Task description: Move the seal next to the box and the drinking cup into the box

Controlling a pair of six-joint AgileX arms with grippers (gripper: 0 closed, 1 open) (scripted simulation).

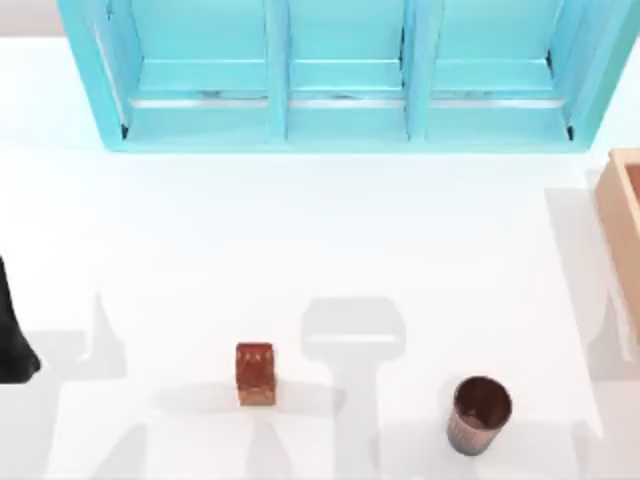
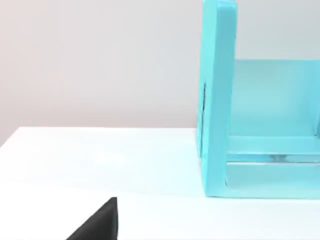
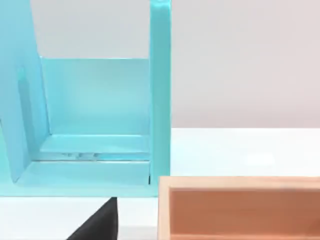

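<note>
The seal (image 1: 255, 374) stands on the white table (image 1: 300, 240) near its front edge, left of centre, and the cup (image 1: 479, 414) stands upright farther right along the same front strip, well apart from it. The box (image 1: 622, 215) sits at the table's right edge, cut off by the frame, its tan wall and reddish-brown inside partly seen; in the right wrist view it lies just beside the shelf's end. The turquoise shelf (image 1: 345, 75) spans the back of the table. The left tool (image 1: 12, 335) appears as a dark shape at the table's left edge, well apart from the seal, with bare table between them; whether it is spread or pressed together I cannot tell. A dark tip (image 3: 97, 222) of the right tool shows in the right wrist view near the box's wall, touching nothing, and its state cannot be told either.
</note>
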